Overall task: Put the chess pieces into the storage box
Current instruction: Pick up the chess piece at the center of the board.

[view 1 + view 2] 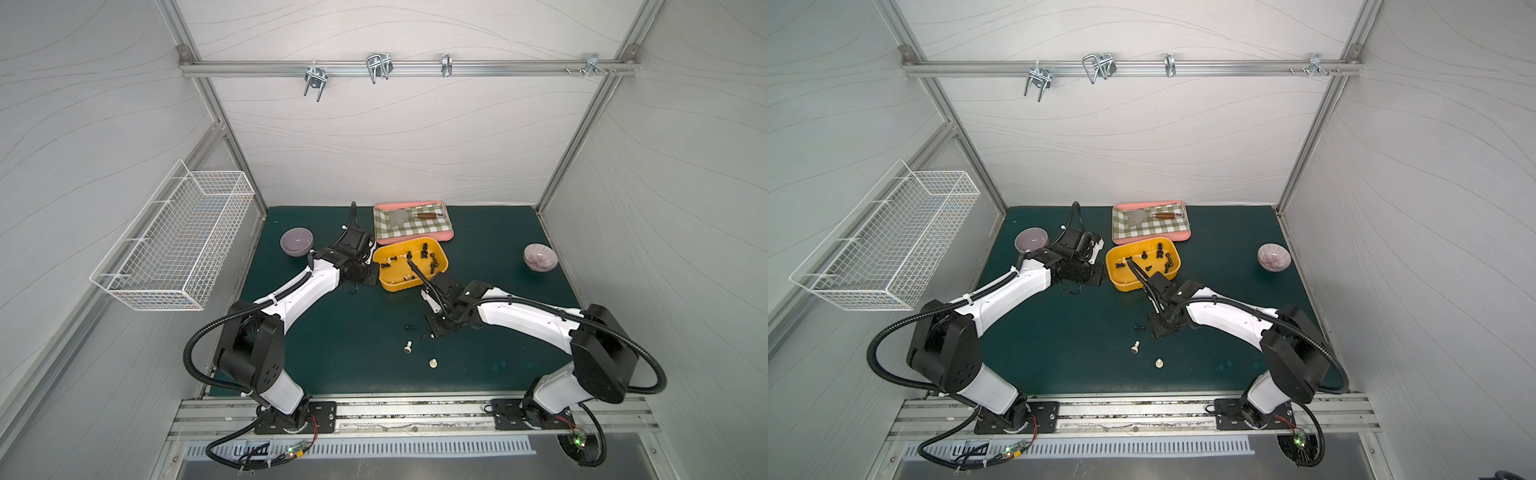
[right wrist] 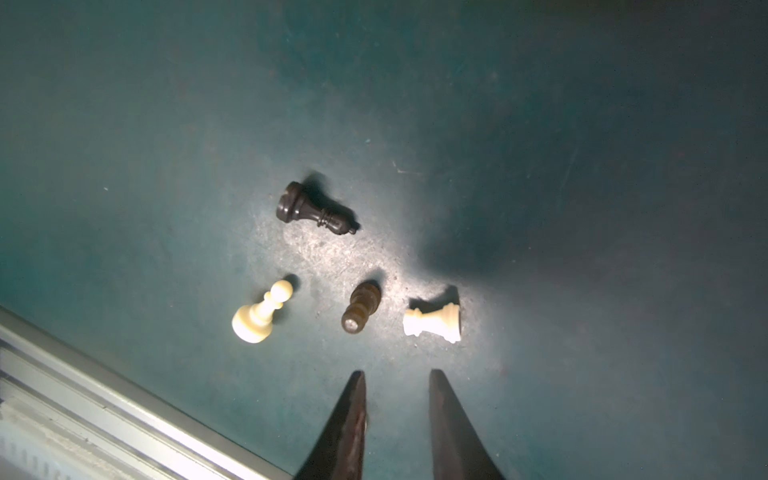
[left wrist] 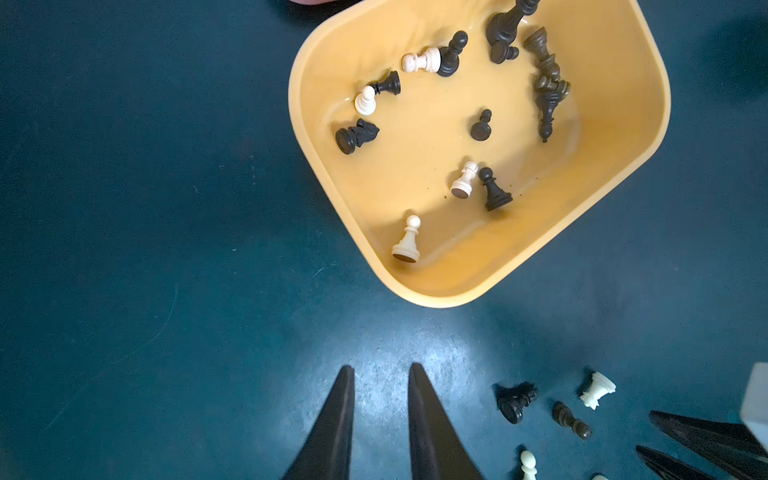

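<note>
risk 1: rook [image 2: 432, 322] and brown piece [image 2: 361, 307] lie on their sides, just beside each other, right ahead of the right claw [image 2: 397, 372]. If I come straight down, I'd guess a finger lands on one and flicks it off. The turned bodies will roll.
risk 2: a pinch on a tapered stem likely squirts it out. I'd take the brown piece across its thick base.
risk 3: left claw [image 3: 381, 368] hangs near the right fingers [image 3: 715, 440]. If both go for the same cluster they could clash, so one arm at a time.
risk 4: box [image 1: 395, 286] is shallow, so a drop from height may bounce out over the rim.
right arm: elbow out, wrist bent down over the mat [image 1: 332, 353] in front of the box, claw above the loose cluster, touching nothing.
right claw: jaws a little apart, empty.
left arm: reaches along the box's left side, wrist looking down on box and mat.
left claw: jaws a little apart, nothing between.
pieces [image 3: 481, 126]: a dozen or so in the box, mostly dark. At least four are loose on the mat: rook, brown piece, pawn [image 2: 259, 316], black piece [image 2: 316, 212].
progress: I judge well past half.
</note>
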You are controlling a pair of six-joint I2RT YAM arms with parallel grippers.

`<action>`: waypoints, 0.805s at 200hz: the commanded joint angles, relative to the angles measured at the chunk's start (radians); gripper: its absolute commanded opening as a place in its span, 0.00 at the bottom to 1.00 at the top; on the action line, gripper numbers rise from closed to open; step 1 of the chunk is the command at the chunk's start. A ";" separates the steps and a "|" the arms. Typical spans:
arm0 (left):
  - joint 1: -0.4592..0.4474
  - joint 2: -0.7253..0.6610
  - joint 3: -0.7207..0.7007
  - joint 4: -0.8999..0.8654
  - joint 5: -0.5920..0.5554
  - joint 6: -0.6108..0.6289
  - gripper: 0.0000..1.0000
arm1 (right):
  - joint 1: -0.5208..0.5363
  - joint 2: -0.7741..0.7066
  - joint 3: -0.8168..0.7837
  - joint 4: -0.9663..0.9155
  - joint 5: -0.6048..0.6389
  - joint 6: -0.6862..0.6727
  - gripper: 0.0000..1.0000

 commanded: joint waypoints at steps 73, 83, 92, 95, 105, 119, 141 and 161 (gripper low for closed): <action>0.004 -0.021 -0.009 0.024 0.008 -0.002 0.25 | 0.051 0.109 0.069 0.017 0.023 0.023 0.31; 0.004 -0.020 -0.011 0.024 0.010 -0.002 0.25 | 0.053 0.119 0.072 0.018 0.021 0.023 0.31; 0.004 -0.019 -0.012 0.026 0.012 -0.002 0.25 | 0.053 0.127 0.076 0.020 0.021 0.023 0.31; 0.005 -0.018 -0.012 0.026 0.012 -0.003 0.25 | 0.054 0.130 0.076 0.020 0.022 0.023 0.31; 0.004 -0.017 -0.011 0.026 0.014 -0.002 0.25 | 0.055 0.139 0.078 0.021 0.021 0.024 0.31; 0.004 -0.015 -0.009 0.026 0.013 -0.002 0.25 | 0.056 0.151 0.082 0.022 0.019 0.025 0.31; 0.004 -0.015 -0.009 0.026 0.014 -0.001 0.25 | 0.059 0.170 0.088 0.022 0.019 0.021 0.30; 0.004 -0.011 -0.010 0.028 0.016 -0.001 0.25 | 0.060 0.185 0.092 0.023 0.018 0.019 0.28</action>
